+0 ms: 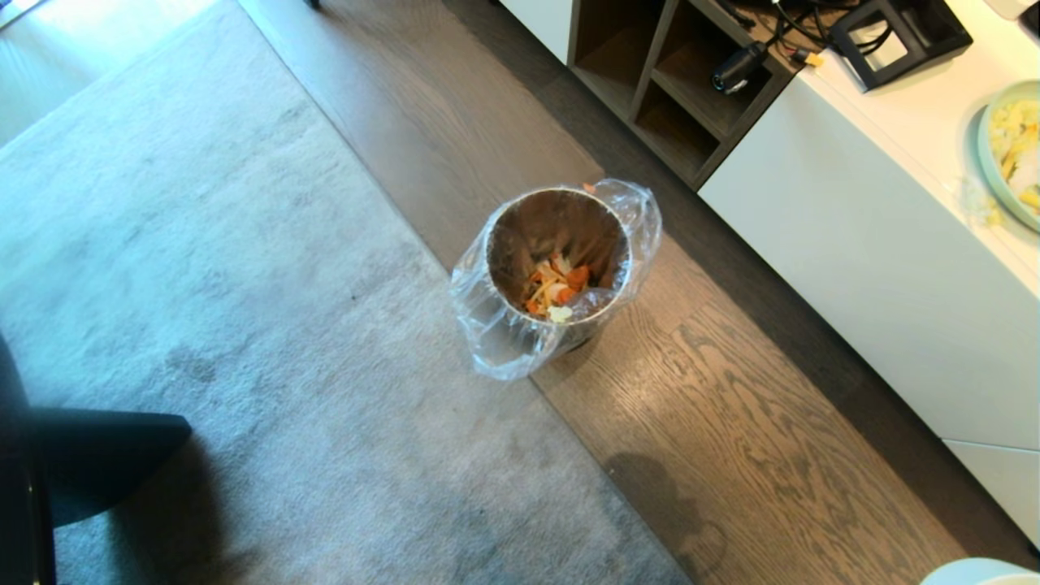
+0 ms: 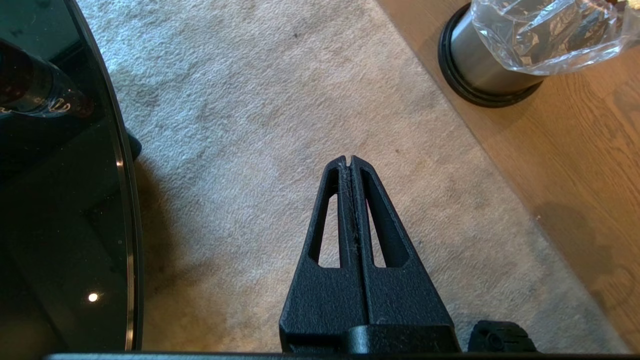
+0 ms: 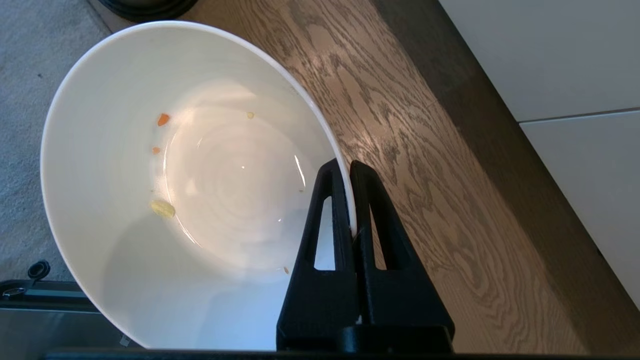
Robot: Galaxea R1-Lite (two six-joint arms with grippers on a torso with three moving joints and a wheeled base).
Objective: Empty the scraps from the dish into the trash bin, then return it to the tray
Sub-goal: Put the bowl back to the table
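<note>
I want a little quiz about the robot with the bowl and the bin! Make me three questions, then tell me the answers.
1. True or false: the scraps lie inside the bin.
2. What does the right pincer grip? A) spoon B) the bowl's rim C) bag
3. Fill in: the left pincer hangs over the ____.

Key: 1 true. 2 B. 3 carpet.

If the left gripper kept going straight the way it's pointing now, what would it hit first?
I can't tell. The left gripper, shut and empty, points almost level above bare rug, with the trash bin off to one side on the wooden floor. Depth is hard to judge, and nothing in view clearly lies in that line.
</note>
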